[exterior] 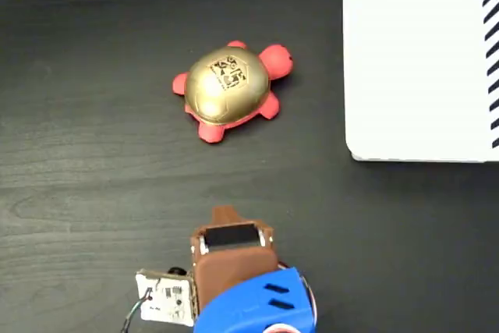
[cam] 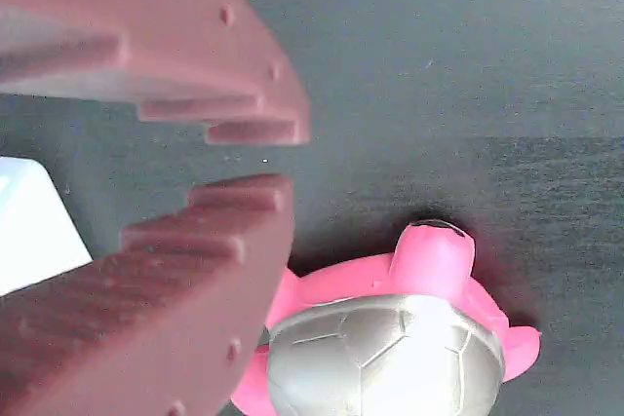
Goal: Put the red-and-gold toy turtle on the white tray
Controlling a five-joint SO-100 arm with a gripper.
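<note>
A robot arm's brown two-finger gripper (exterior: 224, 214) hangs at the near edge of a dark wood-grain table (exterior: 93, 193), its blue body and a small circuit board (exterior: 165, 297) showing below it in the fixed view. The jaws stand a little apart with nothing between them; in the wrist view the ridged fingers (cam: 244, 231) leave a narrow gap through which only bare table shows.

Just beyond the gripper, apart from it, the red-and-gold toy turtle (exterior: 228, 90) sits upright on the table, gold shell and black square mark facing up, head turned toward the upper right of the fixed view. The wrist view shows the turtle (cam: 390, 338) low in the frame, beside the lower finger and not between the two, though the close, washed-out angle makes it hard to say whether the finger touches it.

Farthest off, at the upper right of the fixed view, lies the white tray (exterior: 421, 76), black diagonal stripes along its top and right edges, nothing on the part in view. It is well apart from the turtle, with open table between them.

By this showing the task has barely begun: the toy is ungrasped and off the tray. Closing on the turtle, lifting it, carrying it across and setting it down all appear to remain
</note>
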